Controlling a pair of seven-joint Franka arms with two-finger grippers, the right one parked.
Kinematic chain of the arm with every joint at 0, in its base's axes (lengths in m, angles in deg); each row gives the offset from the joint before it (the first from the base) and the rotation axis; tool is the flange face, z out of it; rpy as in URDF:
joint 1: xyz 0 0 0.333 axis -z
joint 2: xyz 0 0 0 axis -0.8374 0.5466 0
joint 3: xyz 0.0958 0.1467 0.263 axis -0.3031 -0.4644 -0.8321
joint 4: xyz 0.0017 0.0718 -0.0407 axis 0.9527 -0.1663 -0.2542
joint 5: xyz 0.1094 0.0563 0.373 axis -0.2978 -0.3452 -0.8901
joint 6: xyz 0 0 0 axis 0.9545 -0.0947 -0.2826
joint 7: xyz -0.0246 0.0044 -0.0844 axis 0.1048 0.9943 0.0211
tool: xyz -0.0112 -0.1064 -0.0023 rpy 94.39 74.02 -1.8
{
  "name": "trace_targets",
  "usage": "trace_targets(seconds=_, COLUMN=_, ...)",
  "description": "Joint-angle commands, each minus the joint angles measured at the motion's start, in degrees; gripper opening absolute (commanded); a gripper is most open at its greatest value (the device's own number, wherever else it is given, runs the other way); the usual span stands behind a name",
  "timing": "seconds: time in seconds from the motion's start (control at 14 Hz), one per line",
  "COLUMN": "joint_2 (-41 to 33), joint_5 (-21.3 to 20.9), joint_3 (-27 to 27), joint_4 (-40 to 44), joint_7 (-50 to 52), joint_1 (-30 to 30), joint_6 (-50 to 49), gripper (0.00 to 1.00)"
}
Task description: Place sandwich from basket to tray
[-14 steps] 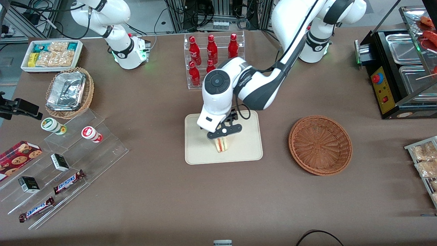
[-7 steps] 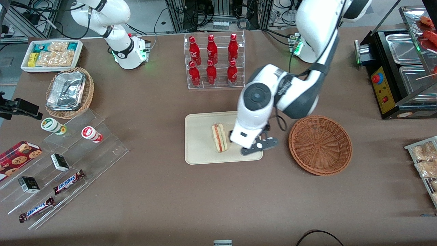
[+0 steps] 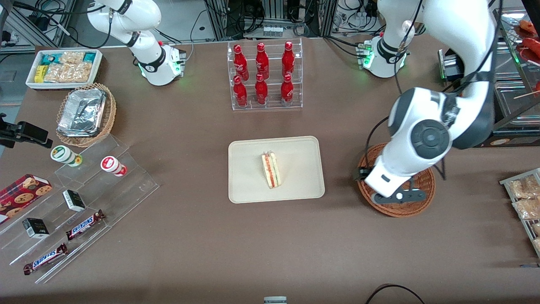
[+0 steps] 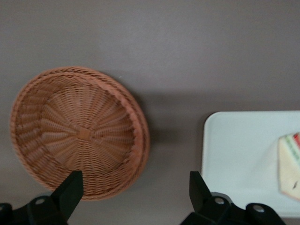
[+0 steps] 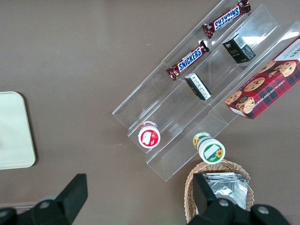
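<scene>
Sandwich [image 3: 271,170]: lying on tray [image 3: 249,185], mid-tray.
Basket [image 3: 422,185]: holds nothing.
My gripper [image 3: 398,196]: above basket, released, fingers spread.

A robot lab dressed up as a snack shop: a brown table [image 3: 190,236] carries a rack of red bottles [image 3: 263,76], chocolate bars [image 3: 84,224] on clear steps, a bin of snack packets [image 3: 64,67] and a food warmer [image 3: 491,88], with cables and metal frames [image 3: 270,17] at the table's edge.

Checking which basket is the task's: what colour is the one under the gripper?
Reddish-brown woven wicker basket, clearest in the left wrist view, under the open gripper.
</scene>
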Motion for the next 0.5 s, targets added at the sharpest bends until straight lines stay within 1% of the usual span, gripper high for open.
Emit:
trace_targets(seconds=0.0, joint_2=-7.22, joint_5=0.39, joint_3=0.69, joint_4=-4.64, joint_7=-7.90, joint_1=-3.74, joint_6=-4.20, gripper=1.00)
trace_targets(seconds=0.14, joint_2=-11.79, joint_5=0.57, joint_3=1.39, joint_4=-5.51, joint_7=-15.62, joint_1=-8.30, joint_6=-7.03, gripper=1.00)
trace_targets(seconds=0.29, joint_2=-14.87, joint_5=0.57, joint_3=4.54, joint_4=-5.60, joint_7=-23.18, joint_1=-14.18, joint_6=-11.32, gripper=1.00)
trace_targets(seconds=0.36, joint_2=-16.45, joint_5=0.57, joint_3=5.08, joint_4=-5.52, joint_7=-25.57, joint_1=-16.04, joint_6=-13.61, gripper=1.00)
trace_targets(seconds=0.43, joint_2=-18.38, joint_5=0.48, joint_3=5.08, joint_4=-5.43, joint_7=-26.73, joint_1=-16.40, joint_6=-16.07, gripper=1.00)
